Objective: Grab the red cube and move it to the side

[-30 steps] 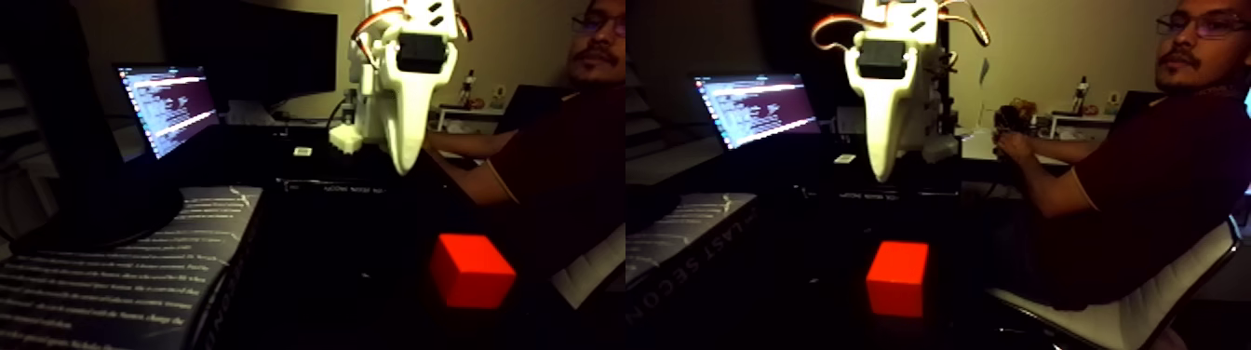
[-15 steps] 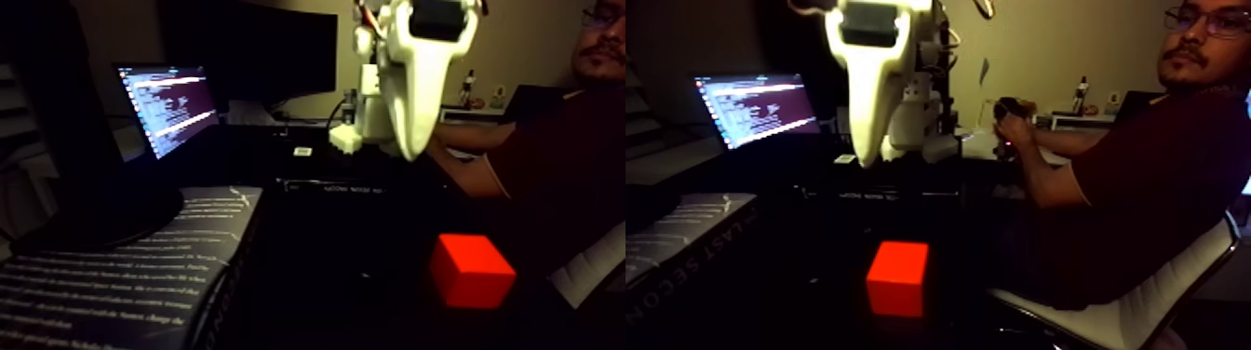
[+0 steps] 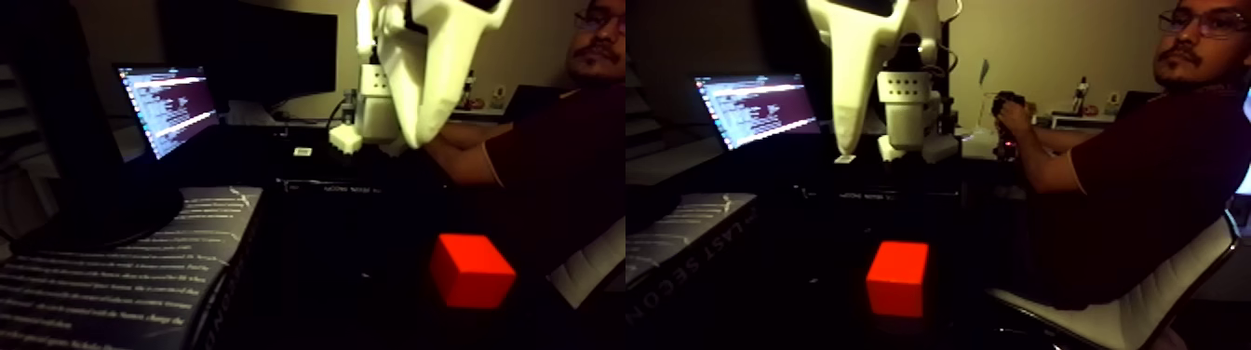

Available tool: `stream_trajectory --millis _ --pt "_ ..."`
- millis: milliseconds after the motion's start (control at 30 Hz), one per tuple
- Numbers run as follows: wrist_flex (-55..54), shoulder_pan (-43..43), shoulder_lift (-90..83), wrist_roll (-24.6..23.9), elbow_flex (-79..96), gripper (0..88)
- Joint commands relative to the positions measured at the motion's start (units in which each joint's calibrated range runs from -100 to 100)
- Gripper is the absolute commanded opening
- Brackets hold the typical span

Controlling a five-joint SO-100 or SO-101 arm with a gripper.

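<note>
At the far left of the fixed view, which holds two nearly equal pictures side by side, a book [image 3: 112, 270] is lying near the camera with lines of pale print across its dark cover; the print is too blurred to read, though in the right-hand picture large letters along its edge are reading as "LAST SECON", seen upside down. Behind it a laptop [image 3: 168, 107] is glowing with rows of text too small to make out. Further back, a dark flat box [image 3: 344, 188] is showing a strip of small white lettering that stays illegible.

Moving right, the white end effector [image 3: 416, 140] is hanging high over the dark tabletop [image 3: 354, 279], pointing down, its tip well above and farther back than the red cube [image 3: 472, 270]. Compared with a second ago it is sitting higher and larger in the picture, with its black motor block now almost out of the top edge, so more of the white arm base behind it is showing. Whether it is released or clenched I cannot tell, since it is appearing as one tapering white blade.

The red cube is resting on the tabletop near the camera, right of centre, exactly where it was a second ago.

At the right a person [image 3: 1145, 186] is sitting on a white chair [image 3: 1126, 312], hands gripping a small device [image 3: 1005, 107].
</note>
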Motion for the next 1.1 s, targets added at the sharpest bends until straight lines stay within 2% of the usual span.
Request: stream_trajectory --millis 0,200,333,400,533,867,1067 --pt "0.7 0.4 3.3 0.7 -4.2 1.4" --pt "0.7 1.1 10.4 0.3 -7.3 1.2" --pt "0.1 3.3 14.9 -6.4 -10.1 1.5" --pt "0.3 3.4 16.6 -7.6 -11.4 1.5" --pt "0.3 3.7 19.7 -7.6 -13.6 1.5" --pt "0.8 10.6 29.4 -7.1 -21.5 1.5" --pt "2.9 9.5 30.2 -3.5 -19.1 1.5"
